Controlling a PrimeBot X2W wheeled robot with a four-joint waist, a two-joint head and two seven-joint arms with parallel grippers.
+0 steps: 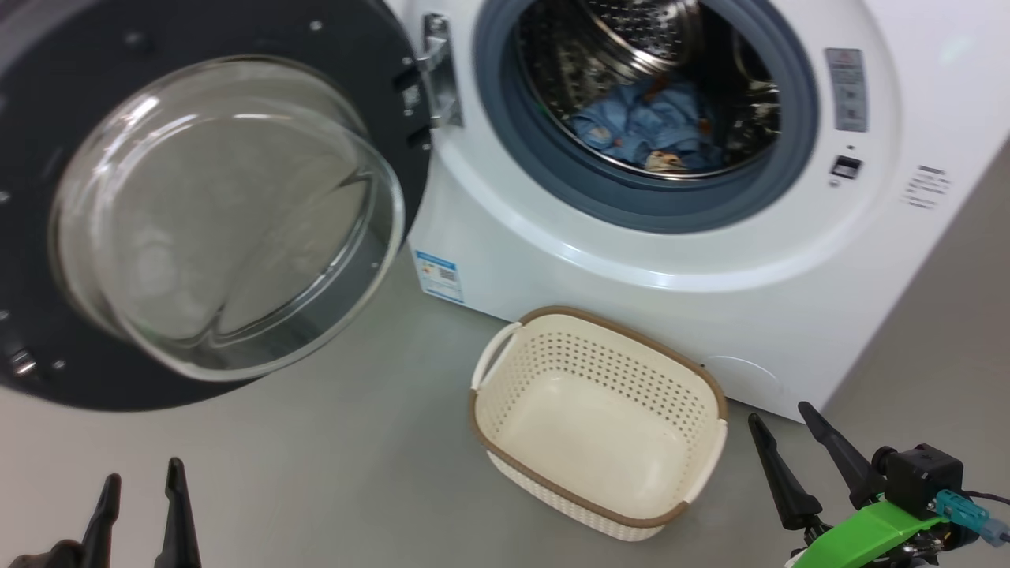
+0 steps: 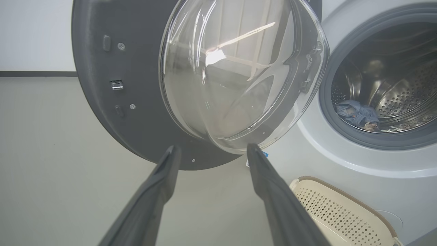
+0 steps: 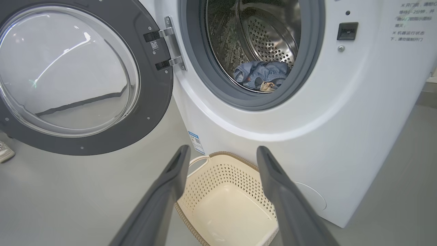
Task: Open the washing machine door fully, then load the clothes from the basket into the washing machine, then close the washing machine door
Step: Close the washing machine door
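The washing machine [image 1: 710,260] stands with its door [image 1: 197,205] swung wide to the left, glass bowl facing me. Light-blue clothes [image 1: 647,126] lie in the steel drum, also seen in the left wrist view [image 2: 356,114] and right wrist view [image 3: 261,73]. The cream basket [image 1: 600,418] sits on the floor in front of the machine with nothing inside. My left gripper [image 1: 142,481] is open at the lower left, below the door. My right gripper [image 1: 781,422] is open at the lower right, just right of the basket. Both hold nothing.
Grey floor [image 1: 316,473] spreads between the door and the basket. A blue label sticker [image 1: 438,276] marks the machine's lower left front. A white shoe [image 3: 5,150] shows at the far left of the right wrist view, under the door.
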